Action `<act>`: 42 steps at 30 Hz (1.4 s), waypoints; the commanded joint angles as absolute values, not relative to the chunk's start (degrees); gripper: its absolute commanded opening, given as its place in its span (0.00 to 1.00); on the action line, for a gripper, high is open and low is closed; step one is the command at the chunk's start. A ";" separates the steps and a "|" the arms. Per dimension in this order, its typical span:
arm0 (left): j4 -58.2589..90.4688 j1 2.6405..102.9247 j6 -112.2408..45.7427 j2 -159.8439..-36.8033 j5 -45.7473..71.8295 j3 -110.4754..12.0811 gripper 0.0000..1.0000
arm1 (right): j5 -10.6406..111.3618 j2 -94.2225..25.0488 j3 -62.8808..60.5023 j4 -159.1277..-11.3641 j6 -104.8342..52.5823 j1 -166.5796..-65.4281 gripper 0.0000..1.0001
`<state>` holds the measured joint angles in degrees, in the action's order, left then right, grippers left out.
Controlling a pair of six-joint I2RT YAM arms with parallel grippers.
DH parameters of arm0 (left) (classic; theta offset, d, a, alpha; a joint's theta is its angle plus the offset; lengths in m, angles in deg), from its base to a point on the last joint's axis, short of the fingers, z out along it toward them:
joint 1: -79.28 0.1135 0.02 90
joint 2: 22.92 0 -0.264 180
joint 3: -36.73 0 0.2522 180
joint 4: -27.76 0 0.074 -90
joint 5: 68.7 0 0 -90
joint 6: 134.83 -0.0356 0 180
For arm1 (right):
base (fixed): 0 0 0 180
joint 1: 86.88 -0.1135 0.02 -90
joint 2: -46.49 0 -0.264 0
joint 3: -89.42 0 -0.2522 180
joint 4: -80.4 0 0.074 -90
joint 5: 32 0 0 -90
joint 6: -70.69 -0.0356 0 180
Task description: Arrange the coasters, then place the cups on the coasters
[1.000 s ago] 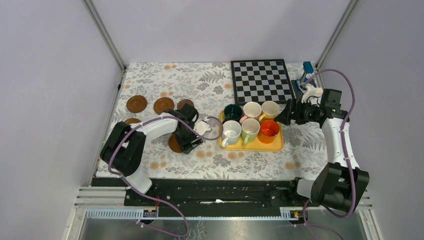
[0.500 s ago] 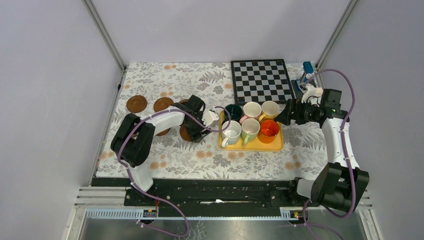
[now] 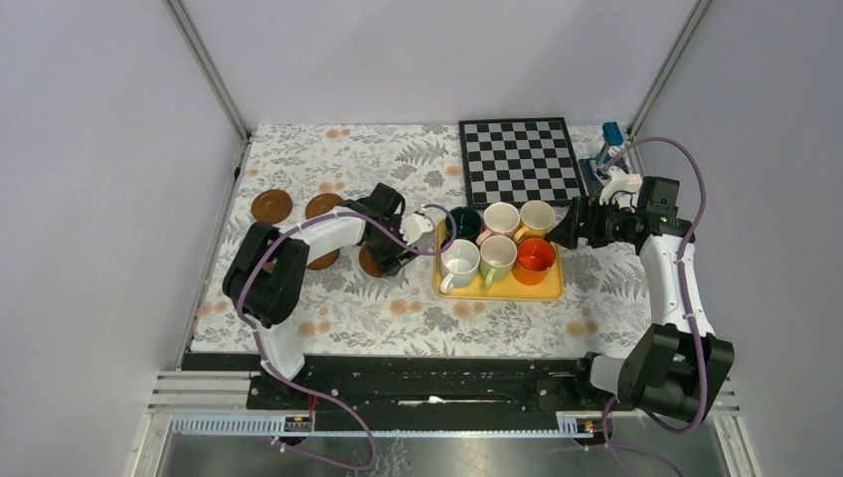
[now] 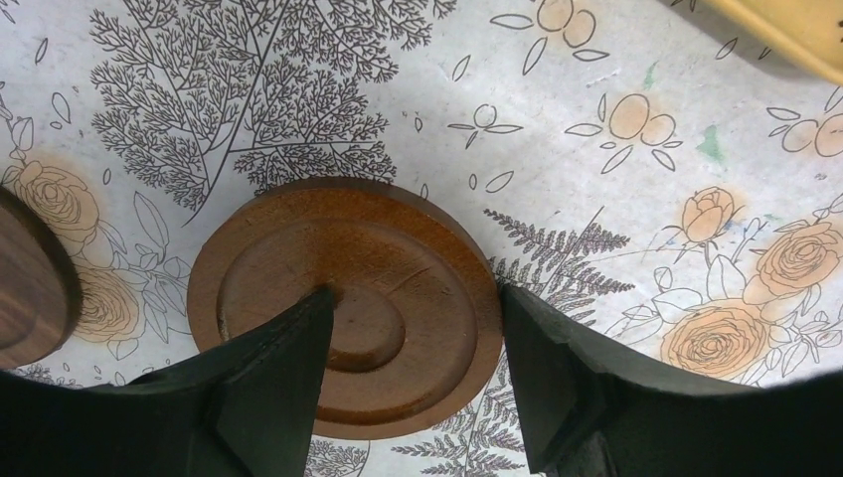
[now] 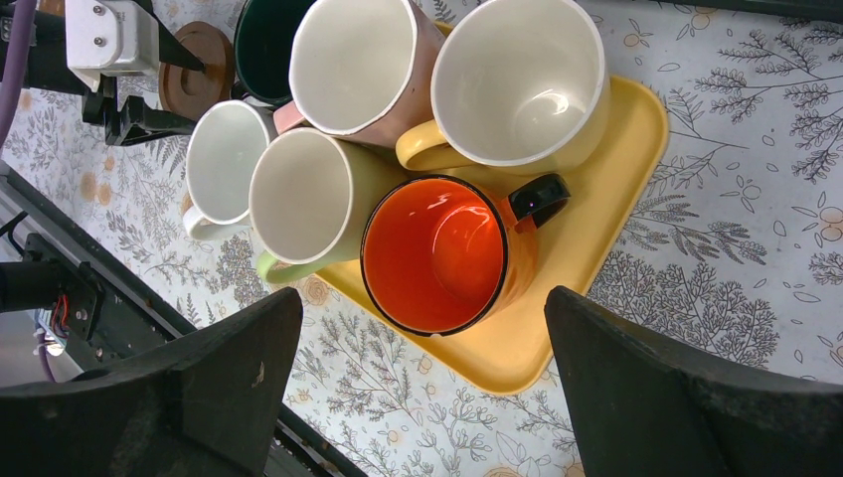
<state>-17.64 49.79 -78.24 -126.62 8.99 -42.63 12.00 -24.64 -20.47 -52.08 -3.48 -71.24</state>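
Observation:
My left gripper (image 4: 416, 293) is part open over a round brown coaster (image 4: 348, 303). One finger sits in its recess and the other is against its outer rim, low over the cloth just left of the tray (image 3: 507, 290). From above, that coaster (image 3: 370, 261) peeks out under the left gripper (image 3: 391, 250). Two more coasters (image 3: 271, 206) (image 3: 325, 207) lie at the back left. Several cups stand on the yellow tray, among them the orange cup (image 5: 437, 253), light green cup (image 5: 308, 194) and cream-yellow cup (image 5: 517, 84). My right gripper (image 5: 422, 298) hangs open above the orange cup, holding nothing.
A chessboard (image 3: 519, 159) lies behind the tray at the back right, with a small blue object (image 3: 611, 132) beside it. Another coaster (image 4: 30, 278) lies close to the left of the one under my left gripper. A floral cloth (image 3: 398, 318) covers the table.
My left gripper has moved the coaster back and to the right, from nearer the front to just beside the tray. The right arm has not moved.

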 commanded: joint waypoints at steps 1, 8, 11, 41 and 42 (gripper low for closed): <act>-16.99 50.80 -79.71 -127.42 9.49 -43.70 0.66 | 11.72 -22.86 -20.37 -52.64 -2.61 -71.43 1.00; -17.16 52.11 -80.17 -126.40 9.83 -44.23 0.66 | 11.60 -22.86 -20.48 -52.76 -2.70 -71.45 1.00; -17.51 52.61 -80.35 -126.28 9.91 -44.94 0.67 | 11.52 -22.97 -20.42 -52.77 -2.70 -71.42 1.00; -11.06 62.49 -60.67 -132.38 6.66 -60.71 0.71 | 12.37 -22.15 -20.66 -53.19 -3.05 -71.42 0.98; -10.83 62.47 -60.20 -133.19 6.52 -60.77 0.70 | 12.51 -22.05 -20.74 -53.34 -3.10 -71.42 0.98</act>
<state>-14.51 62.77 -64.20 -131.08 6.10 -58.48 12.05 -23.94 -20.57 -52.11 -3.26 -71.24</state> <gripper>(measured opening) 0.713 0.988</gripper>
